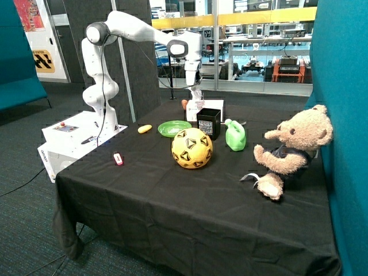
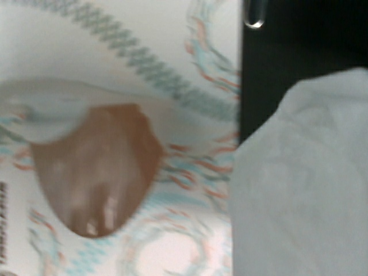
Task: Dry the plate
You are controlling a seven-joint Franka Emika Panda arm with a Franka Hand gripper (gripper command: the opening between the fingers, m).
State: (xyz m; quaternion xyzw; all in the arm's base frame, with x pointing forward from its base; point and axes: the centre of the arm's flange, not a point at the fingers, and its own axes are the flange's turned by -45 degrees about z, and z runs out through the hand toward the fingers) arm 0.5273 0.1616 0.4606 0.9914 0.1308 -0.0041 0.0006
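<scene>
The light-green plate [image 1: 173, 127] lies on the black tablecloth behind the yellow football [image 1: 192, 148], with nothing on it. My gripper [image 1: 196, 89] hangs over the white tissue box [image 1: 208, 106] at the back of the table, behind the plate and well above it. It appears shut on a white tissue [image 1: 198, 96] lifted a little above the box. In the wrist view the tissue [image 2: 299, 184] hangs close to the camera, beside the patterned box top [image 2: 144, 69] with its brown oval opening [image 2: 98, 172]. The plate is out of the wrist view.
A black box [image 1: 209, 122] stands between the plate and a green jug-shaped bottle [image 1: 235, 135]. A teddy bear [image 1: 293, 149] sits by the teal wall. A yellow object [image 1: 145, 129] and a small red object [image 1: 118, 158] lie near the table's edge by the robot base.
</scene>
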